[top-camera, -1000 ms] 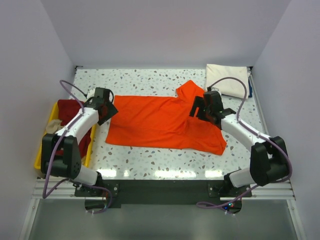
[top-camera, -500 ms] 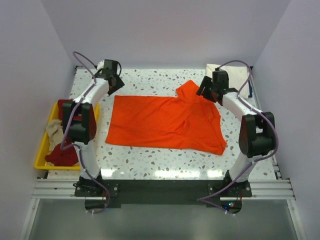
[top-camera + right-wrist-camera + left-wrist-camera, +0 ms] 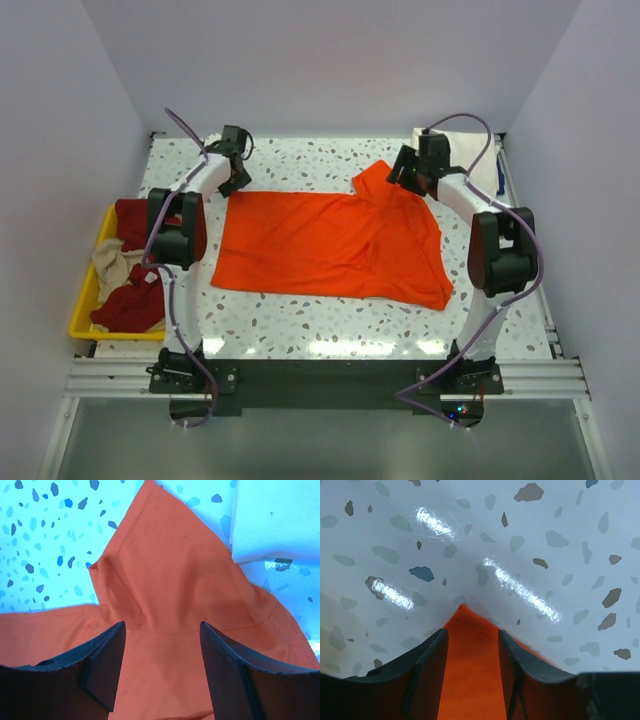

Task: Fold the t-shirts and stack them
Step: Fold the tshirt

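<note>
Top external view: the speckled desk (image 3: 300,330) carries the orange t-shirt (image 3: 320,240), spread flat between the 2 tools, likely so its far edge can be lifted for a fold. Nearer the front and left of the left tool (image 3: 471,635), the yellow tray (image 3: 78,322) holds dark red t-shirts (image 3: 130,305), apparently waiting. A cream-white t-shirt (image 3: 275,515) lies just right of the right tool (image 3: 161,627). Both tools stand unclenched: the left straddles the shirt's far left corner and the right hovers over a sleeve. Neither is gripping.

Robot lab test cell.
Plain pale walls (image 3: 330,60) box in a speckled tabletop (image 3: 300,155); a cabled left arm (image 3: 172,228) and right arm (image 3: 497,255) stand bolted to an aluminium rail (image 3: 110,378) at its near edge.
</note>
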{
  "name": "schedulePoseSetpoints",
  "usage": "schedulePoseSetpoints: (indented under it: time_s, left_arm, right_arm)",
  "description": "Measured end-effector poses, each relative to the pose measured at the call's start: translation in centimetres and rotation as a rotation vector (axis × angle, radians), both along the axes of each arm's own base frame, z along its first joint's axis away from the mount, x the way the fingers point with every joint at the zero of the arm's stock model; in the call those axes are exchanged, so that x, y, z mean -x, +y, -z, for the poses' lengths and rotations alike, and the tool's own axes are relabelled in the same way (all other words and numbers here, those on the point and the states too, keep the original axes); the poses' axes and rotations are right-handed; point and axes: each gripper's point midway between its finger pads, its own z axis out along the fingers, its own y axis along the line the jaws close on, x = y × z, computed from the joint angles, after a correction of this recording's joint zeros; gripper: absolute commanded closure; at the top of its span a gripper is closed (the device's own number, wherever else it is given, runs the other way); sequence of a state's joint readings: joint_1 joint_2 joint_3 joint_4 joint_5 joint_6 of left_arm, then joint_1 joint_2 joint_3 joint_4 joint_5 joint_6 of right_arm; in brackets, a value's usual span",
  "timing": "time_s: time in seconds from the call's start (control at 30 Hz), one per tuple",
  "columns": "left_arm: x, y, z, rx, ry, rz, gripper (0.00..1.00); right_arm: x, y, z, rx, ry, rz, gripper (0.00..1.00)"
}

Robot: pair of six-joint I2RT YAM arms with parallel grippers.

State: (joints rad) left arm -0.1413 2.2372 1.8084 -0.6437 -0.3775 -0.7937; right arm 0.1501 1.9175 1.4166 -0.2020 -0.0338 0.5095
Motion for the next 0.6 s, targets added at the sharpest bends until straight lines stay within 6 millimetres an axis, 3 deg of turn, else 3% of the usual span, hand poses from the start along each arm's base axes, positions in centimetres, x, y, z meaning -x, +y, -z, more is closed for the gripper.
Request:
schedulePoseSetpoints:
  time_s: [0.3,0.47,0.6]
  left_arm:
    - [-0.1,0.0,1.9,-0.019,0.031,-0.014,0.59]
    - [0.0,0.0,2.0,-0.019,0.031,-0.019,0.75]
    - [0.0,0.0,2.1,-0.022,0.029,-0.018,0.80]
  right_arm:
    - [-1.1,-0.2,0.7,0.001,0.004,-0.009,0.36]
    - [-2.7,-0.2,0.9,0.001,-0.016,-0.019,0.36]
    - [-4.5,0.0,2.0,0.012,-0.021,-0.042,0.36]
